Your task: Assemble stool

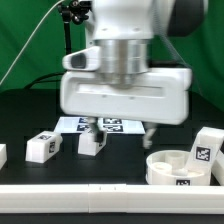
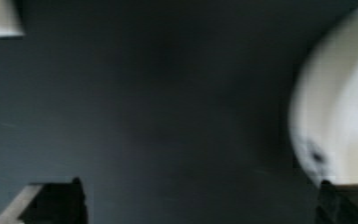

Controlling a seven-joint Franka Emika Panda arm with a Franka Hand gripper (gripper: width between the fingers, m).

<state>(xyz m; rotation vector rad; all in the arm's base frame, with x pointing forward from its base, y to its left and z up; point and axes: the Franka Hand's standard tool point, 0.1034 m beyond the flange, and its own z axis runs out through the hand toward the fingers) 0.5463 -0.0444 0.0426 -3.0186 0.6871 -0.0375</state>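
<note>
Progress: one joint is made. The seat [image 1: 178, 170] lies hollow side up on the table [image 1: 25, 125], toward the exterior view's right, and one leg can be seen fitted to it. In my judgement the rest of the fitting remains to be done.

Count:
- Seats: one.
- Legs: three in plain sight, two loose and one in the seat.
  - The left leg [image 1: 42, 147] stands alone.
  - The middle leg [image 1: 92, 143] is just below one claw finger.
  - The right leg [image 1: 206, 146] stands in the seat.
- A white sliver [image 1: 2, 155] at the edge may be a fourth leg, but it is too cut off to confirm.

Claw [image 1: 120, 136]: it is spread wide and holds nothing, hanging low over the table in front of the marker board [image 1: 108, 124]. The wrist view agrees, with its fingertips [image 2: 51, 202] far apart over bare table and a blurred white curve, probably the seat, to one side.

A long white rail [image 1: 100, 194] runs along the near edge.
</note>
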